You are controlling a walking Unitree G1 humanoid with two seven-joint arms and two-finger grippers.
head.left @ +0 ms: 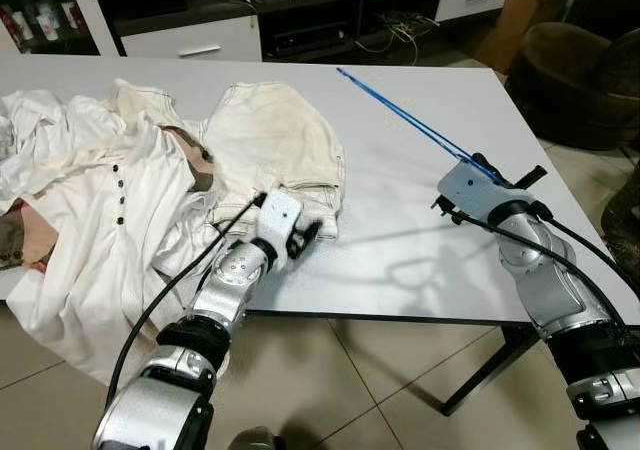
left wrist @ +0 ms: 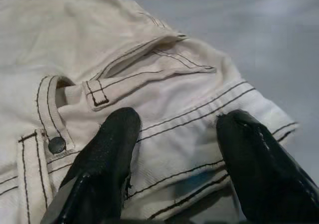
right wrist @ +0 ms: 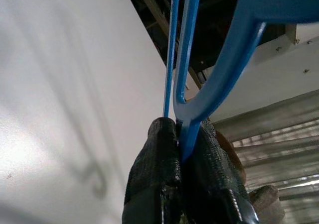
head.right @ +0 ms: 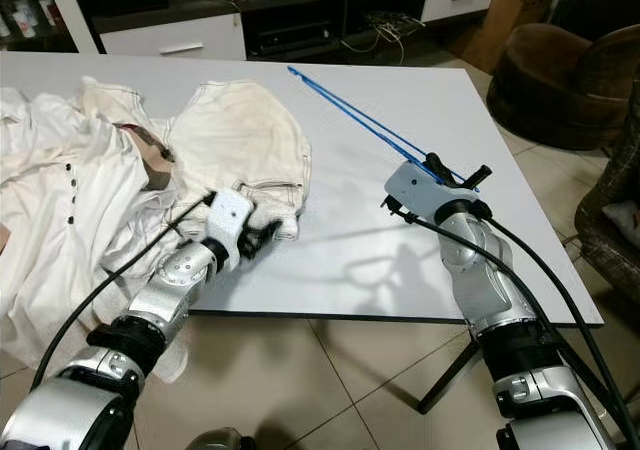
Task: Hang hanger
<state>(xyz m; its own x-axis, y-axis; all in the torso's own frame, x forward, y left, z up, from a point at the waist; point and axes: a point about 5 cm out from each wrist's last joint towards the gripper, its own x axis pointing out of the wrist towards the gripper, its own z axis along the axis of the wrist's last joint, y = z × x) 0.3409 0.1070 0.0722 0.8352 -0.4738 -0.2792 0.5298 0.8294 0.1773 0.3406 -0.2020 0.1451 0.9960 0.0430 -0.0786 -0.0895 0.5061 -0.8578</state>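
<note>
Blue hanger clamped in right gripper above table; left gripper spread wide over cream trousers.

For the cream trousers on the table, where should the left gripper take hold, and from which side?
At the waistband edge of the cream trousers, coming from the table's near edge. That thick stitched band lies nearest the robot, and the left gripper already has its open fingers over it.
</note>
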